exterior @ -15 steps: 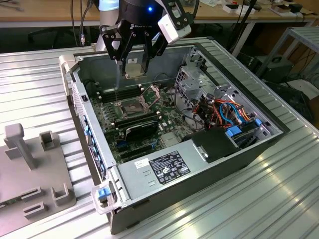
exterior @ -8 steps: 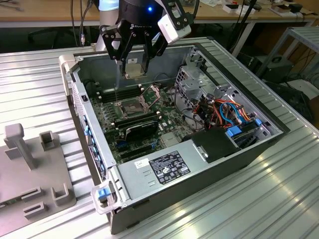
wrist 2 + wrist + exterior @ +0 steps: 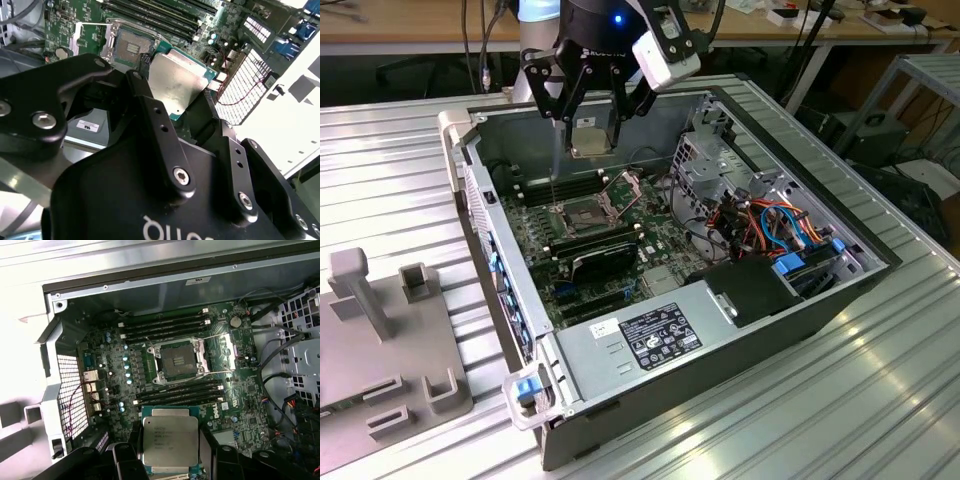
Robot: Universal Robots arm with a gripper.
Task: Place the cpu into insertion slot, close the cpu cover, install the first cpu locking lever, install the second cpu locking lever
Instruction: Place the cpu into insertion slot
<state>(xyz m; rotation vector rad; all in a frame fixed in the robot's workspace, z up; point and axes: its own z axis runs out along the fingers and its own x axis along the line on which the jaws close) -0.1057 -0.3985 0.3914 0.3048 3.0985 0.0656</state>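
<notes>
The claw (image 3: 590, 132) is closed on the chip (image 3: 170, 441) and grips its sides. The chip hangs in the air above the square socket (image 3: 176, 360) on the green board (image 3: 105, 365).

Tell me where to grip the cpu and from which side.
Pinch two opposite edges, coming from above the metal top: the cpu is a thin flat square, and the gripper holds it that way.

A robotics lab or test workshop: a ribbed metal table (image 3: 880, 400) carries an open computer case (image 3: 650, 395) and a grey fixture block (image 3: 380, 345), a robot arm (image 3: 610, 22) hangs over it, and wooden desks (image 3: 410, 30) with dangling cables (image 3: 485, 45) line the back.
</notes>
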